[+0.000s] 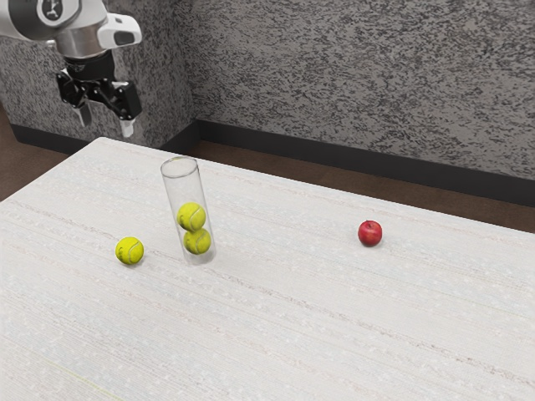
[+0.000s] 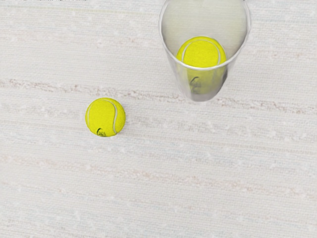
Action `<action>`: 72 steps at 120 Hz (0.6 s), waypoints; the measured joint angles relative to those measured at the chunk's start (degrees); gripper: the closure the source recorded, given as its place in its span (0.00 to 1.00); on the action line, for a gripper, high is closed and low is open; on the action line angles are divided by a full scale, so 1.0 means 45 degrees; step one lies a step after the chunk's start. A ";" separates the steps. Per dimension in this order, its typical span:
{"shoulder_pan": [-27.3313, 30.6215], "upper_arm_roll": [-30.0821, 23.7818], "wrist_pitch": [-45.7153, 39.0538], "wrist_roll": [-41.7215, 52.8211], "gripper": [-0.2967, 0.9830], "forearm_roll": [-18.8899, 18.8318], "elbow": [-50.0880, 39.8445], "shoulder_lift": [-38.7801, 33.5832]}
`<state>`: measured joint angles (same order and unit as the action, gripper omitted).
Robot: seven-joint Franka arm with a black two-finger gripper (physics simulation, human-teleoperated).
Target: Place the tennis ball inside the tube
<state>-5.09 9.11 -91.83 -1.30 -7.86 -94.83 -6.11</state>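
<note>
The tool [image 1: 106, 122] hangs open; the loose ball [image 1: 129, 251] rests on the table [image 1: 292, 326] near the tube [image 1: 185, 189]. Best centre above the ball, descend straight, clear the tube, and grip evenly.

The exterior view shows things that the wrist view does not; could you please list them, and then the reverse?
The exterior view adds the apple, the open claw, the arm and the walls.
The wrist view adds no further thing, just a look down into the tube.
Both share the loose ball, the tube with two balls inside, and the table.
</note>
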 joint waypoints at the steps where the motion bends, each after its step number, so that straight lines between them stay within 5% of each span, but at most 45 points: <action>1: -0.0006 -0.0002 -0.0006 -0.0005 0.23 -0.0008 -0.0006 -0.0003; 17: 0.0242 -0.0010 -0.0114 -0.0085 0.23 -0.0051 -0.0506 -0.0284; 40: 0.2617 -0.0050 -0.1615 -0.0175 0.23 0.0523 -0.3770 -0.0551; 72: 0.3188 -0.0053 -0.4958 -0.0207 0.23 0.1291 -0.4970 0.2134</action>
<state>9.26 8.88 -114.14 -2.23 -2.05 -117.20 3.50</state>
